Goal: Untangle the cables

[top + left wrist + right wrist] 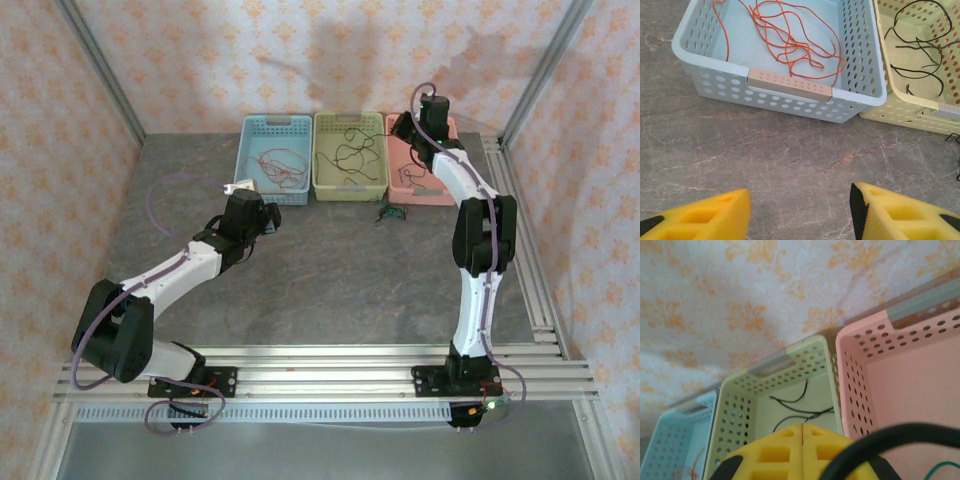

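Thin orange-red cables (790, 42) lie loosely coiled in the light blue basket (715, 70). Black cables (920, 50) lie in the yellow-green basket (910, 107) beside it. A small dark clump of cables (390, 212) sits on the table just in front of the pink basket (420, 190), and a green strand (942, 470) shows inside that basket. My left gripper (800, 212) is open over bare table in front of the blue basket, with nothing between its yellow fingers. My right gripper (803, 435) hovers above the baskets, its fingers shut flush with nothing visible between them.
The three baskets stand in a row against the back wall (300, 60). A small white part of my left arm shows by the blue basket's left front corner. A thick dark hose (880, 445) crosses the foreground of the right wrist view. Metal frame posts (100, 70) flank the table.
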Robot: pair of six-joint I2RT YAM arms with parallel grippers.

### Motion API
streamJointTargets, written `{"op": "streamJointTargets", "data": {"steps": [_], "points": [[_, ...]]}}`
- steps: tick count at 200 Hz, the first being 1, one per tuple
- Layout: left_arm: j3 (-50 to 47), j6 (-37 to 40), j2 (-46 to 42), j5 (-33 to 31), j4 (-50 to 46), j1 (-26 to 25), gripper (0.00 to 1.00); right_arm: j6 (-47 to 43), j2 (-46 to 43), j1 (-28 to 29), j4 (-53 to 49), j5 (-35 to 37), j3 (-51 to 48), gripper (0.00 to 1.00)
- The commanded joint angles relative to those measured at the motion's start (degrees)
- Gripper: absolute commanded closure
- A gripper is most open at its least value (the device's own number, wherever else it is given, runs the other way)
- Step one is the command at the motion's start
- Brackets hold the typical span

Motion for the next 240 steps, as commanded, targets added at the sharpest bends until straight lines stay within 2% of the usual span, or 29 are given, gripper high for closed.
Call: {"op": "streamJointTargets", "data": {"steps": [1,49,93,115,121,130,143,163,194,210,240], "points": [[1.1,-0.5,0.8,-2.0,-0.1,-0.5,0.45,-4.4,0.7,-0.1,-7.6,-5.0,7.1,1.00],[1.3,-0.4,1.1,-2.0,-0.2,-0.5,0.45,-6.9,3.7,1.1,-11.7,-9.4,10.0,1.00],[1.6,-0.4,1.4,-1.9,-0.5,-0.6,0.45,-11.5,11.2,4.1,-19.9,-9.9,21.2,1.00],[1.6,-0.4,1.4,-1.9,-0.4,-0.6,0.44,-12.4,15.3,4.9,-21.4,-7.7,26.2,1.00],[1.7,-0.4,1.4,-1.9,-0.5,-0.6,0.44,-12.7,16.5,5.3,-21.8,-7.8,28.0,0.94],[1.7,-0.4,1.5,-1.8,-0.5,-0.6,0.44,-12.9,18.8,5.8,-23.0,-7.2,31.2,0.78],[1.7,-0.1,1.6,-1.0,-0.2,-0.6,0.44,-13.4,21.7,6.4,-23.6,-6.4,34.9,0.61],[2.0,0.0,1.8,-0.8,-0.5,-0.6,0.44,-11.2,23.7,7.2,-20.6,-5.8,35.9,0.48],[2.0,0.1,1.9,-0.9,-0.5,-0.7,0.44,-9.4,24.4,7.9,-17.9,-4.4,36.8,0.41],[2.2,0.1,2.1,-1.0,-0.8,-0.7,0.44,-9.3,24.4,8.0,-18.9,-3.7,37.9,0.40],[2.3,0.2,2.3,-1.0,-0.9,-0.7,0.44,-10.3,23.0,7.6,-25.1,5.4,39.6,0.40]]}}
